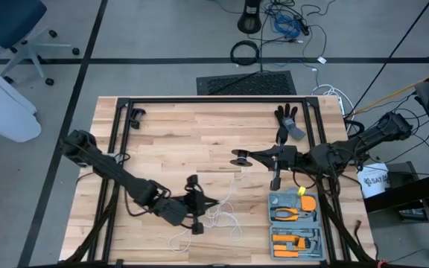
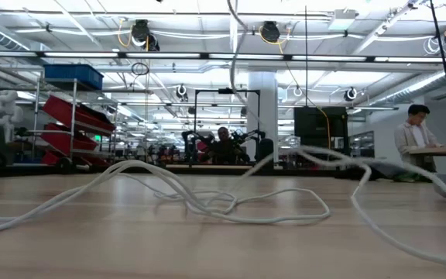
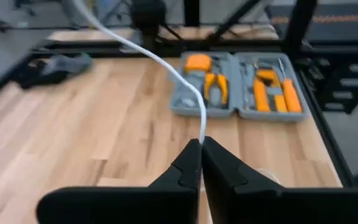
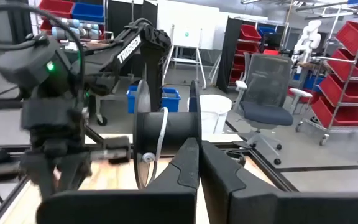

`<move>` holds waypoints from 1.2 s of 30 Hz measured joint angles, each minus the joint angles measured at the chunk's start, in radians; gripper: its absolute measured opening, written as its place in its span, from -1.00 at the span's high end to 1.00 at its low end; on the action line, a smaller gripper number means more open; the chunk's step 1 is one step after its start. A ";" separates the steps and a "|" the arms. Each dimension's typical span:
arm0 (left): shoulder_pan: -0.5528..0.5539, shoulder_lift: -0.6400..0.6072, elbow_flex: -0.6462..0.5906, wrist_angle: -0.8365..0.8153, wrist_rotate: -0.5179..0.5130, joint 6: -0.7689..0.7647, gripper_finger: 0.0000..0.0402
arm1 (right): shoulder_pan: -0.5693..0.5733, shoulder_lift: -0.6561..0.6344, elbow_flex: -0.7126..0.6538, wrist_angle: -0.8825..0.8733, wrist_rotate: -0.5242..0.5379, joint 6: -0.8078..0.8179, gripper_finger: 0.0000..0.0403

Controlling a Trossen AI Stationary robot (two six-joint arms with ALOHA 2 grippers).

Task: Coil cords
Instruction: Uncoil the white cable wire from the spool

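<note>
Over the middle of the table, seen from above, the right gripper holds the black reel clear of the wood, while the left gripper sits near the front edge amid loose loops of white cord. At table height, most of the cord sprawls slack across the boards, so I judge the coiling barely begun. From the left wrist, the fingers are pressed together on the cord, which runs off past the grey tool case. From the right wrist, the fingers are clamped on the reel, which carries only a turn or so of cord.
</note>
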 joint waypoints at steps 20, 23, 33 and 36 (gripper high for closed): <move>-0.080 -0.054 0.000 0.021 -0.191 0.013 0.13 | 0.012 -0.028 0.000 -0.092 -0.210 -0.056 1.00; -0.082 -0.054 0.000 0.068 -0.191 0.047 0.13 | 0.013 -0.010 0.000 -0.161 -0.210 -0.106 1.00; -0.061 -0.054 0.000 0.170 -0.190 0.205 0.12 | 0.013 0.068 0.000 -0.246 -0.203 -0.153 1.00; -0.044 -0.054 0.000 0.178 -0.190 0.206 0.12 | 0.020 0.091 0.000 -0.252 -0.227 -0.165 1.00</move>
